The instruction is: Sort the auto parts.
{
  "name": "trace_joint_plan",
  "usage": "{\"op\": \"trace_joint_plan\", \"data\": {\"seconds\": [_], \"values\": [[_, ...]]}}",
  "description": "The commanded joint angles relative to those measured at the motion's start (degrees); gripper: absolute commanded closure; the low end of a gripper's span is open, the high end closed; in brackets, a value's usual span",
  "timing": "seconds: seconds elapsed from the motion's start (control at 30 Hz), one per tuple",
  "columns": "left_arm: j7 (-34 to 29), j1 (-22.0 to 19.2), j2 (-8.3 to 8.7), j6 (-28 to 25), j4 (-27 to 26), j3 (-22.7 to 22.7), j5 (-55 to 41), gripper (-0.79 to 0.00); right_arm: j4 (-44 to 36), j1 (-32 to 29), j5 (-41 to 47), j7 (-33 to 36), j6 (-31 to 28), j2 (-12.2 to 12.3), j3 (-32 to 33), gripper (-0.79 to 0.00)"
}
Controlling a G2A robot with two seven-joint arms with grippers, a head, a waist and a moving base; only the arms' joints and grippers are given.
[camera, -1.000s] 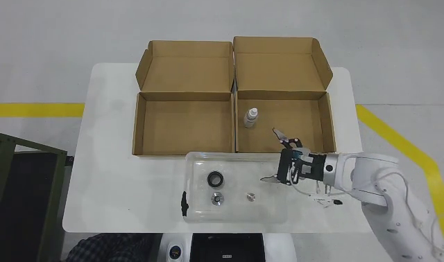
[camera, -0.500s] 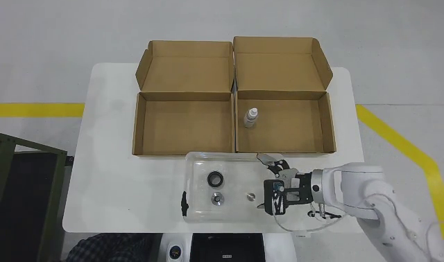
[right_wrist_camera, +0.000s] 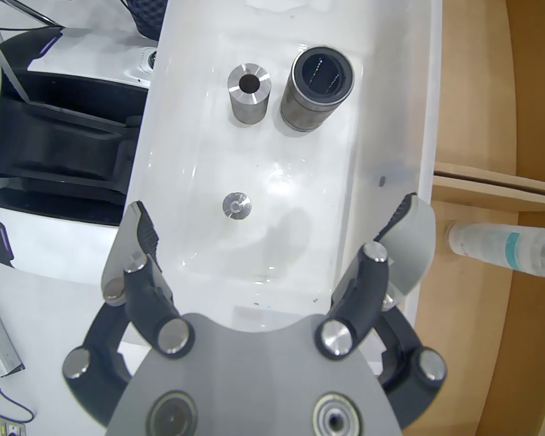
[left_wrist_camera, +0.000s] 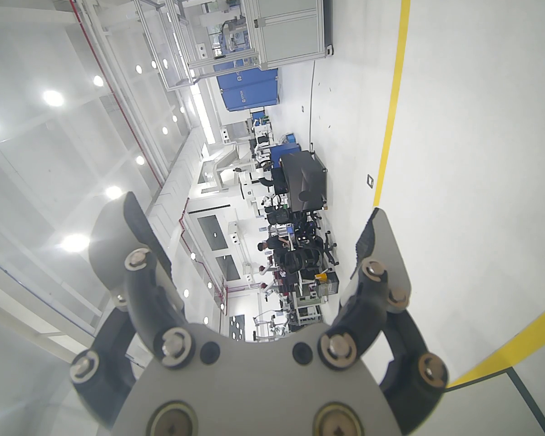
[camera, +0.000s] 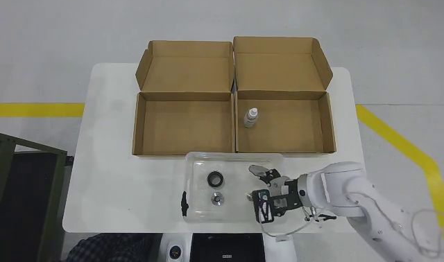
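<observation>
The right gripper [camera: 258, 191] hangs with its fingers spread wide and empty over the three o'clock end of a white tray [camera: 236, 155] at the table's [camera: 118, 158] six o'clock edge, where three auto parts wait to be sorted. A small steel stud [camera: 251, 196] stands just beneath the open fingers. At its nine o'clock is a steel bushing [camera: 218, 199], and a black-lined bearing [camera: 216, 179] stands just beside the bushing at twelve o'clock. Two open cardboard boxes sit at the table's twelve o'clock side: the left box [camera: 184, 127] holds nothing, while the right box [camera: 291, 134] holds a small bottle [camera: 250, 116]. The left gripper [left_wrist_camera: 252, 210] is also open and empty, aimed out at the hall. The stud looks the likely next pick, and it is the trickiest, being short, round and on a glossy floor, so an off-centre pinch could flick it away or roll it into the bushing. One finger [right_wrist_camera: 411, 210] seems close to the tray's wall on the box side, and a straight descent might catch the rim and shove the light tray.
</observation>
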Motion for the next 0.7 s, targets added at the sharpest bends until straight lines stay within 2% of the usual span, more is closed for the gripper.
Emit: {"op": "trace_joint_plan", "data": {"seconds": [0.0, 0.3, 0.6, 0.63, 0.67], "values": [[0.0, 0.0, 0.0, 0.0, 0.0, 0.0, 0.0, -0.785, 0.36, 0.49, -0.23, 0.09, 0.0, 0.02, -0.71, -0.785], [0.0, 0.0, 0.0, 0.0, 0.0, 0.0, 0.0, -0.785, 2.51, 1.51, -3.34, 0.31, 2.58, -0.22, -2.64, -0.785], [0.0, 0.0, 0.0, 0.0, 0.0, 0.0, 0.0, -0.785, 3.81, 2.25, -5.22, -0.04, 2.57, -0.66, -5.43, -0.785], [0.0, 0.0, 0.0, 0.0, 0.0, 0.0, 0.0, -0.785, 3.95, 2.31, -5.32, -0.05, 2.69, -0.71, -5.67, -0.773], [0.0, 0.0, 0.0, 0.0, 0.0, 0.0, 0.0, -0.785, 4.1, 2.44, -5.43, -0.14, 2.78, -0.79, -6.02, -0.72]]}}
